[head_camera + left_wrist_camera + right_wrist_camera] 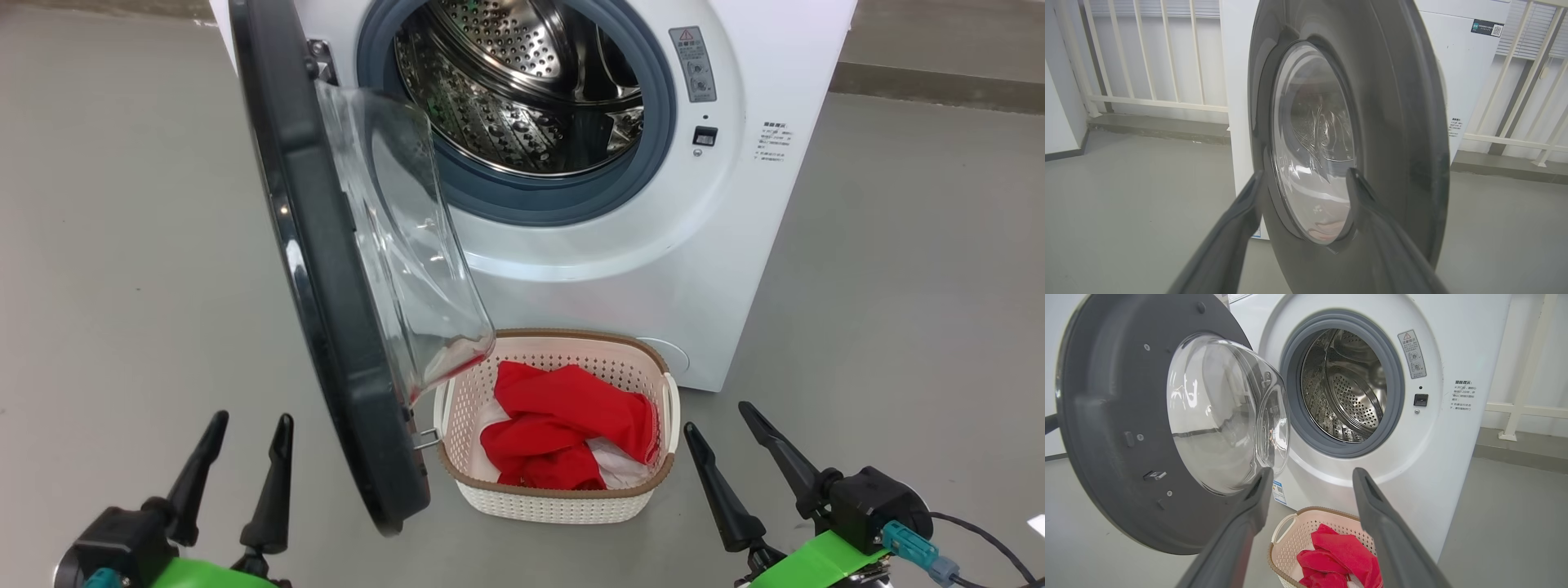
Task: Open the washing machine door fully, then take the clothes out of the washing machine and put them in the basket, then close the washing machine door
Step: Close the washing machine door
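Note:
The white washing machine stands ahead with its steel drum bare of fabric. Its door, black-rimmed with a bulging clear glass bowl, swings out toward me on the left. The red and white clothes lie in the cream basket on the floor below the opening. My left gripper is open at the lower left, just outside the door's rim, touching nothing. My right gripper is open at the lower right, beside the basket. In the right wrist view the door, basket and clothes show.
Grey floor spreads on both sides of the machine. A white railing and a low step run behind it. The left wrist looks at the door's outer face. A cable trails from my right wrist.

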